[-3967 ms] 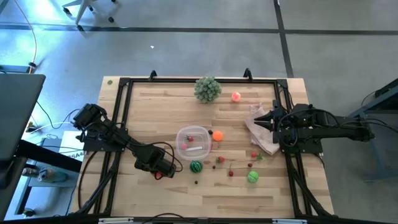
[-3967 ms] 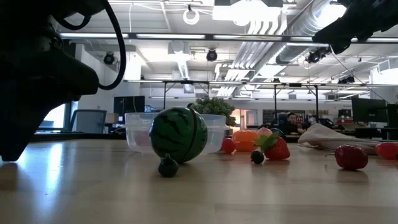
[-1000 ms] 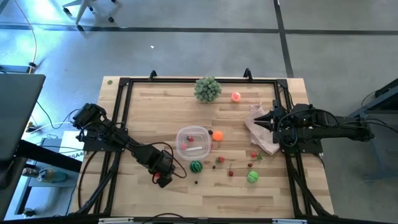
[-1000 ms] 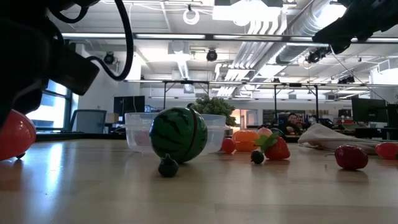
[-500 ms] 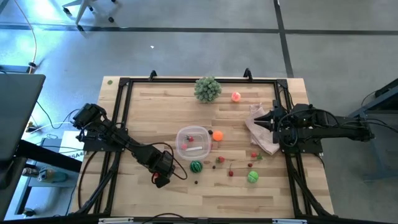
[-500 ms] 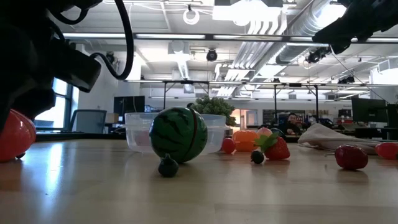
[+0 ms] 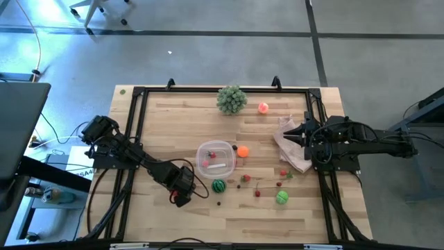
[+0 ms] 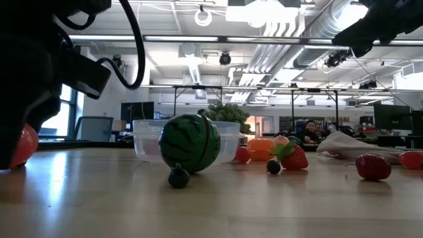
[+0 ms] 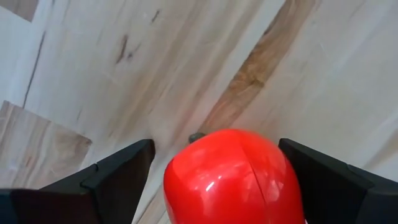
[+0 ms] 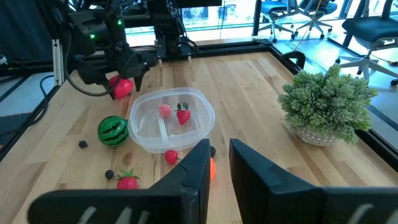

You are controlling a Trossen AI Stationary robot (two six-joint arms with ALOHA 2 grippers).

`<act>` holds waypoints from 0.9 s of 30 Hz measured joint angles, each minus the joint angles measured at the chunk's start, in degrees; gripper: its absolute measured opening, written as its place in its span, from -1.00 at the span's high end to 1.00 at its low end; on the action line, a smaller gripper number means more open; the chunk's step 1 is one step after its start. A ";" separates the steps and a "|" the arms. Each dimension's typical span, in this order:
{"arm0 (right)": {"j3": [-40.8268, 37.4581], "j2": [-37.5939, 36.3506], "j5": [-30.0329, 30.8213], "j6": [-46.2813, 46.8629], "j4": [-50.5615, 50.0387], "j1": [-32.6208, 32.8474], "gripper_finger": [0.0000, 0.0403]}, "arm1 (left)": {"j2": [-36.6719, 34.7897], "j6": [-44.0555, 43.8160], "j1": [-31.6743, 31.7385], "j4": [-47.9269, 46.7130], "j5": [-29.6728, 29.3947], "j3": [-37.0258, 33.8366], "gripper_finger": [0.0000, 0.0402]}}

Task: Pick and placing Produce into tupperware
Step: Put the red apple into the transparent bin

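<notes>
The left arm reaches low across the wooden tabletop (image 7: 173,215), its left end effector (image 9: 214,171) angled down with fingers spread wide on either side of a shiny red ball (image 9: 233,177), just left of the striped green ball (image 7: 218,186) and the clear tupperware (image 7: 215,158). The right arm rests at the tabletop's right edge; the right end effector (image 10: 214,165) has its fingers nearly together, gripping nothing, above the pinkish-white bag (image 7: 291,149). No readable writing shows.
</notes>
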 joint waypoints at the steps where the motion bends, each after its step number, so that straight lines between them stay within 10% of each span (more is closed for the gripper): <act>1: 0.00 0.00 -0.01 0.01 -0.01 0.00 0.74 | 0.00 -0.21 0.00 -0.12 0.00 -0.02 -0.67; 11: 0.00 0.00 -0.01 -0.01 0.00 0.00 0.74 | 0.02 -4.60 0.02 -1.81 -0.95 -0.04 -0.26; 27: 0.00 0.00 -0.01 0.01 -0.01 0.00 0.74 | 0.02 -7.75 0.00 -2.04 0.16 -0.07 -0.76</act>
